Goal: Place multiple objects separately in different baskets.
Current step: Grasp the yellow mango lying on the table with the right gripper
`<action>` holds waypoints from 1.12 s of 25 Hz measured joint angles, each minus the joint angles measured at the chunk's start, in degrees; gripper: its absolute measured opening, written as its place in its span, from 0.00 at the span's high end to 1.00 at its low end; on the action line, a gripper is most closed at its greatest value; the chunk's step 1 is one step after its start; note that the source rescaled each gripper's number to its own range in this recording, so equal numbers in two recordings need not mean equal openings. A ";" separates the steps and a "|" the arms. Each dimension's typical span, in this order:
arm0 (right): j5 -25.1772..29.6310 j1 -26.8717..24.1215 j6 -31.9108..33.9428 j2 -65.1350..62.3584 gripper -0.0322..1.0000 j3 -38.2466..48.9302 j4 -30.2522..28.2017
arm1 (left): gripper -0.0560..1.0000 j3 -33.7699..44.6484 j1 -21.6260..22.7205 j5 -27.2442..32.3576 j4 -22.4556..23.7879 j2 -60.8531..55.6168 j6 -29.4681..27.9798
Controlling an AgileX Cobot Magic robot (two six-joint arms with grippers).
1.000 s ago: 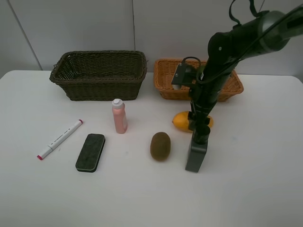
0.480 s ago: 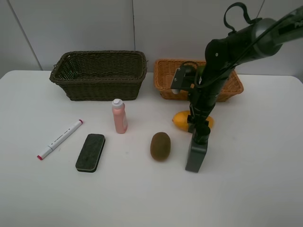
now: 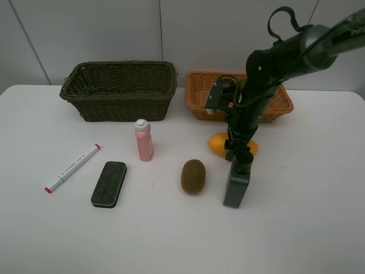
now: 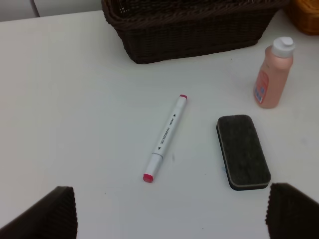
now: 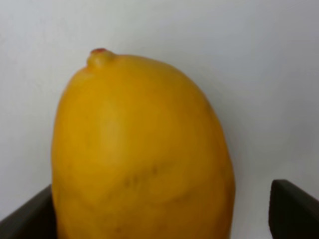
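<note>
One right gripper (image 5: 159, 213), angled down, flanking lemon (image 5: 142, 144)

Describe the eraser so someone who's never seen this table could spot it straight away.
Start at the dark wicker basket at the back left of the table. In front of it, towards the camera, the eraser lies flat between the white marker and the brown kiwi. It is the only flat black block with rounded corners.

white marker (image 4: 166, 136) beside black eraser (image 4: 242, 152)
</note>
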 joint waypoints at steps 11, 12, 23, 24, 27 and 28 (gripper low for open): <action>-0.11 0.00 -0.02 0.00 0.11 0.00 -0.06 | 0.00 0.00 0.00 0.00 0.00 0.00 0.00; -0.11 0.00 -0.05 0.00 0.17 0.00 -0.06 | 0.00 0.00 0.00 0.00 0.00 0.00 0.00; -0.11 0.00 -1.09 0.00 0.45 0.00 -0.11 | 0.00 0.00 0.00 0.00 0.00 0.00 0.00; -0.16 0.00 -1.13 0.00 0.45 0.00 -0.11 | 0.00 0.00 0.00 0.00 0.00 0.00 0.00; -0.16 0.00 -1.13 0.00 0.45 0.00 -0.11 | 0.00 0.00 0.00 0.00 0.00 0.00 0.00; -0.16 0.00 -1.13 0.00 0.45 0.00 -0.11 | 0.00 0.00 0.00 0.00 0.00 0.00 0.00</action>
